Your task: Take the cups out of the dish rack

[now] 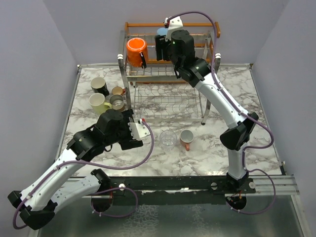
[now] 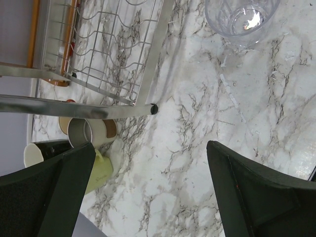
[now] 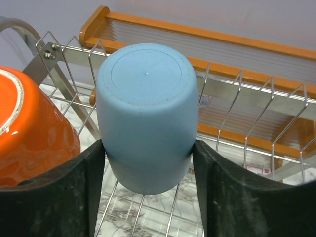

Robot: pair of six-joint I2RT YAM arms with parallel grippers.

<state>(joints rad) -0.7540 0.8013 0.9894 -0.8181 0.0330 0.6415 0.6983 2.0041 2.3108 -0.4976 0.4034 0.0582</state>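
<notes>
The dish rack (image 1: 168,106) stands at the back of the marble table. On its upper tier an upside-down light blue cup (image 3: 145,108) sits between my right gripper's (image 3: 148,143) black fingers (image 3: 64,197), and both pads press its sides. A bright orange cup (image 3: 29,133) lies on the same tier just to its left. From above, the right gripper (image 1: 163,49) covers most of the blue cup (image 1: 162,32), beside the orange cup (image 1: 135,51). My left gripper (image 2: 150,145) hangs open over bare marble, left of the clear glass (image 2: 242,19).
Left of the rack stand a black mug (image 1: 99,85), a pale yellow mug (image 1: 98,103), a tan cup (image 1: 117,91) and a grey one (image 1: 117,102). In front of it are the clear glass (image 1: 168,138) and a small orange-red cup (image 1: 186,138). A steel rack leg (image 2: 153,54) lies near my left gripper.
</notes>
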